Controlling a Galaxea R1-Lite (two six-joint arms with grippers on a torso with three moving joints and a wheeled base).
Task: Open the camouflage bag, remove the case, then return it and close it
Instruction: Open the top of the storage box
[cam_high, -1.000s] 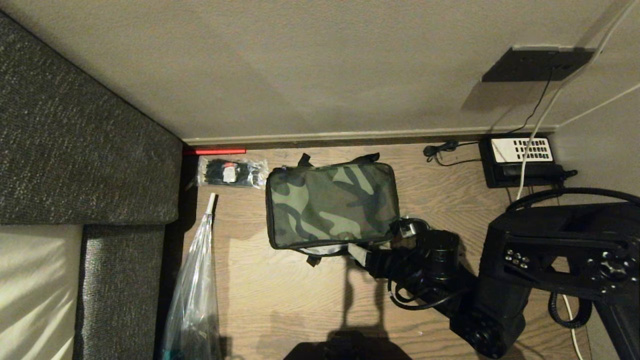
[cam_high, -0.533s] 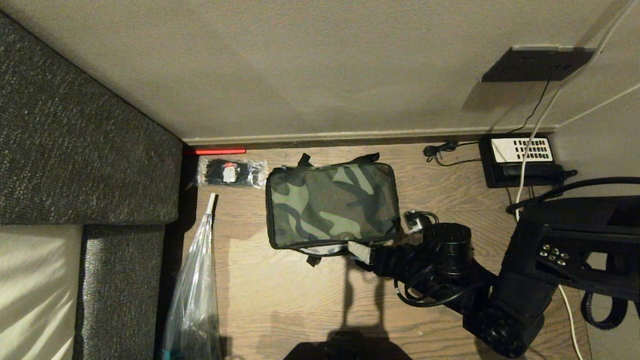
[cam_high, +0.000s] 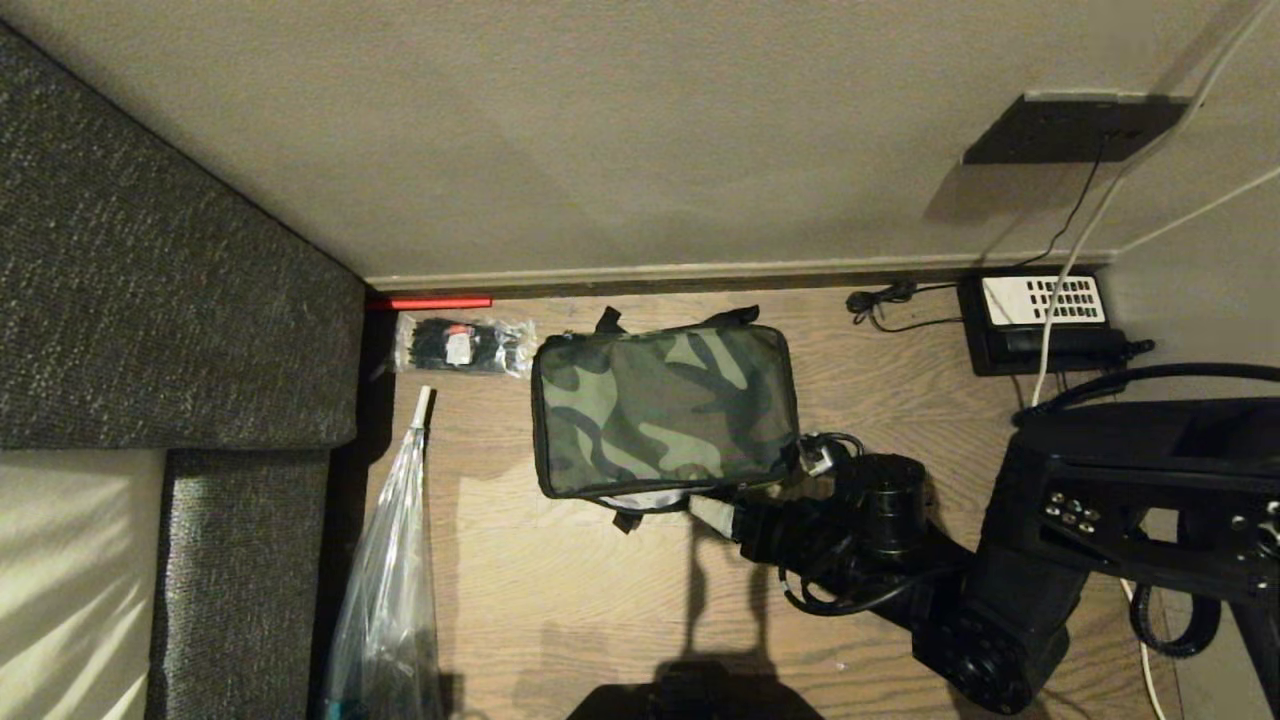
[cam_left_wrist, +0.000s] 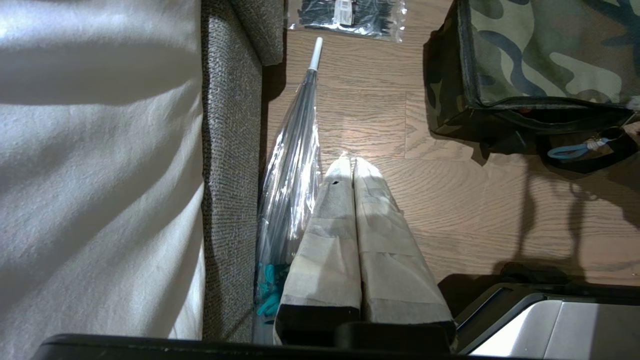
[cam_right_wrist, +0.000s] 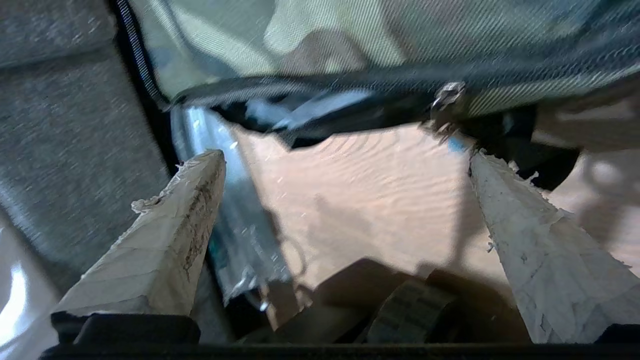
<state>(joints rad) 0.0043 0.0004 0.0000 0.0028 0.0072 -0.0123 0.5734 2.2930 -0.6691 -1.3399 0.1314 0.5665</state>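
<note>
While my right gripper (cam_high: 712, 505) hangs spread wide at the near edge of the camouflage bag (cam_high: 665, 408), holding nothing, my left gripper (cam_left_wrist: 350, 165) sits pressed together beside a clear umbrella (cam_high: 385, 590). Beyond lie cable ties (cam_high: 462, 345) and a telephone (cam_high: 1040, 320) against the wall.

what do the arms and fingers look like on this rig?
Right arm: glossy black housings with round joint sections, silver bolt heads, and looped black cables at the wrist. Right gripper has two long tapered fingers wrapped in off-white tape, frayed at the tips. Left gripper has the same taped, wedge-shaped fingers on a black base.
</note>
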